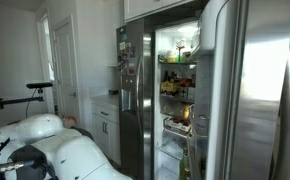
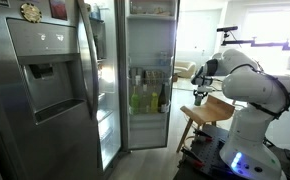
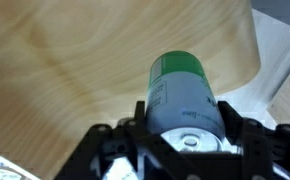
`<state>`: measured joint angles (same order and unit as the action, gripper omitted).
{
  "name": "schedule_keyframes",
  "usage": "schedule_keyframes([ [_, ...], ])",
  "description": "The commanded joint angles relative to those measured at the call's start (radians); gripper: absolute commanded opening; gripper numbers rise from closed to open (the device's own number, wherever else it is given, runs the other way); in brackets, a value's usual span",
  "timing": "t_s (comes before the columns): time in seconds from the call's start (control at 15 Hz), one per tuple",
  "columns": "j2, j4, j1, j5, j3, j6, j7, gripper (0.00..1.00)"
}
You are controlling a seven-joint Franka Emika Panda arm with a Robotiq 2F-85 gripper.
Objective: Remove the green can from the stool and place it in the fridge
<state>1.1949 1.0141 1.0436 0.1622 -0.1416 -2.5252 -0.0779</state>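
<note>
In the wrist view the green can [image 3: 181, 85] is held above the light wooden stool top [image 3: 65, 60]. My gripper [image 3: 185, 115] has a black finger pressed against each side of the can. In an exterior view my gripper [image 2: 198, 94] is low over the wooden stool [image 2: 213, 112], and the can is visible between its fingers there. The stainless-steel fridge [image 2: 150, 85] stands open beside the stool, with lit shelves holding bottles and food. It also shows in an exterior view [image 1: 180, 90].
The fridge door with the dispenser panel [image 2: 45, 75] stands closed in the foreground. The open door [image 1: 250, 95] swings out toward the camera. White cabinets and a counter [image 1: 105, 105] stand beside the fridge. My white arm fills the lower left [image 1: 55, 150].
</note>
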Motion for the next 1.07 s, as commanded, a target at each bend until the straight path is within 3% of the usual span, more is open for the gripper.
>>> schedule_keyframes([
  [0.0, -0.147, 0.148, -0.018, 0.002, 0.033, -0.014, -0.065, 0.47],
  [0.47, -0.398, 0.438, -0.017, 0.000, 0.110, 0.045, -0.244, 0.47],
  [1.0, -0.701, 0.796, -0.076, -0.049, 0.084, 0.112, -0.390, 0.47],
])
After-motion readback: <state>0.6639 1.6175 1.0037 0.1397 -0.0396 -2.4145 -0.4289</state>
